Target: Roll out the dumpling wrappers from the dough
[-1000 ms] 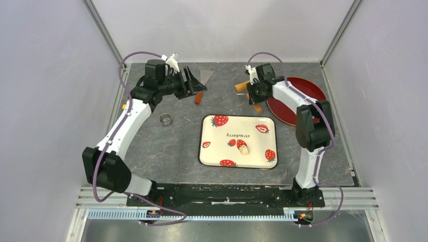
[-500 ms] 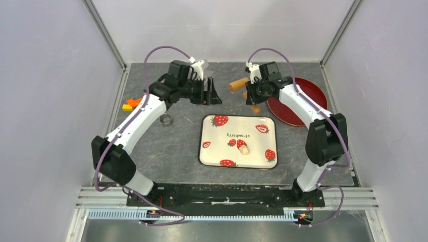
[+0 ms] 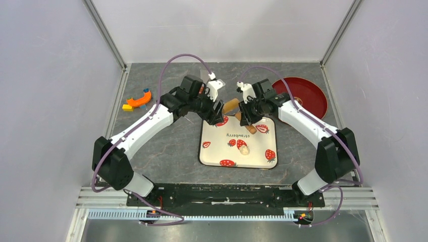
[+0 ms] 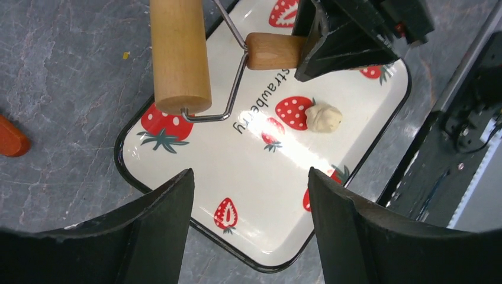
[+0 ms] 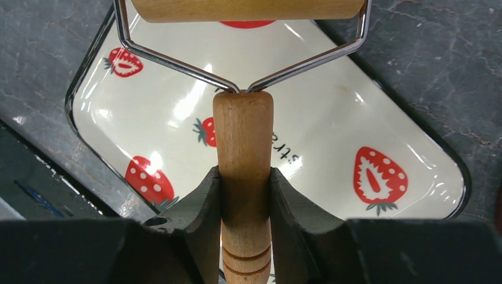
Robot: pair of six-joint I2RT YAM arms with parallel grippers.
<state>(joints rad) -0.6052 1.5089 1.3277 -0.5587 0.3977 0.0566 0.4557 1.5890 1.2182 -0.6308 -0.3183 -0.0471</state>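
Observation:
The dough (image 3: 244,149) is a small pale lump lying on the strawberry-print tray (image 3: 255,157); the left wrist view also shows the dough (image 4: 323,117). No dumpling wrappers are in view. My right gripper (image 3: 247,115) is shut on the wooden handle (image 5: 244,142) of the roller, and its tan cylinder (image 3: 230,106) hangs over the tray's far edge. My left gripper (image 3: 218,113) stands open just left of the cylinder (image 4: 177,56), above the tray's far-left corner (image 4: 254,236), with nothing between its fingers.
A dark red plate (image 3: 303,93) lies at the back right. An orange curved piece (image 3: 139,100) sits at the back left by the wall. A small orange-red object (image 4: 10,137) lies on the grey mat behind the tray's far-left corner.
Both arms have swung inward to the tray's far edge. The right gripper carried the roller from beside the red plate. The left gripper came over from the back left.

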